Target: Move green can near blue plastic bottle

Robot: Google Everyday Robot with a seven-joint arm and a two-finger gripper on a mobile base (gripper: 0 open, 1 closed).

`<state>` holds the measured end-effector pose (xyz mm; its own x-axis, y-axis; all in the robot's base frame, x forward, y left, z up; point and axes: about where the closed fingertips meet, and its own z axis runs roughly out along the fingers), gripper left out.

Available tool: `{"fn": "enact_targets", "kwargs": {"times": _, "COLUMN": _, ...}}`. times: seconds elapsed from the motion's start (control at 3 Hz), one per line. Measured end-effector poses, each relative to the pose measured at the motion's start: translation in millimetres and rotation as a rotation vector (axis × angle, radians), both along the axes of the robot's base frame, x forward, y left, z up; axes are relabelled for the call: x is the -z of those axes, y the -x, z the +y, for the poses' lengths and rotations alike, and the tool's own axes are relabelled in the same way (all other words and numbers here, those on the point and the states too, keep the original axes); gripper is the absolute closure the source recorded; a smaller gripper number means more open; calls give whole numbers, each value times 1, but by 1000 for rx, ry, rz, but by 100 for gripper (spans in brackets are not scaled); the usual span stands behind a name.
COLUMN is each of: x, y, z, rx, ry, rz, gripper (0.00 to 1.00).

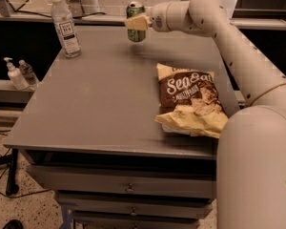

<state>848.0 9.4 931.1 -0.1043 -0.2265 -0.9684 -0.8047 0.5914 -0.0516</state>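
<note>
The green can (136, 14), with a silver top rim, is at the far middle of the grey table (95, 104). My gripper (137, 23) reaches in from the right and is shut on the can. It holds the can just above the tabletop, and a shadow lies under it. The blue plastic bottle (65, 26), clear with a white cap and a white label, stands upright at the table's far left corner, well to the left of the can.
A brown and tan chip bag (190, 99) lies on the right half of the table, under my arm (238, 56). A white pump dispenser (13, 74) and a tiny clear bottle (26, 71) stand on a lower shelf at the left. Drawers (128, 190) are below the tabletop.
</note>
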Motion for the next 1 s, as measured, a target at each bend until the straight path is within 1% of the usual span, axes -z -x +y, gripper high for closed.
{"fn": "enact_targets", "kwargs": {"times": 0.33, "x": -13, "y": 25, "z": 41, "rx": -119, "ry": -17, "rz": -15, "gripper": 100}}
{"fn": "enact_targets", "kwargs": {"times": 0.67, "x": -18, "y": 47, "z": 85, "rx": -231, "ry": -27, "rz": -22, "gripper": 100}}
{"fn": "enact_targets", "kwargs": {"times": 1.0, "x": -15, "y": 60, "z": 120, "rx": -302, "ry": -35, "rz": -20, "gripper": 100}}
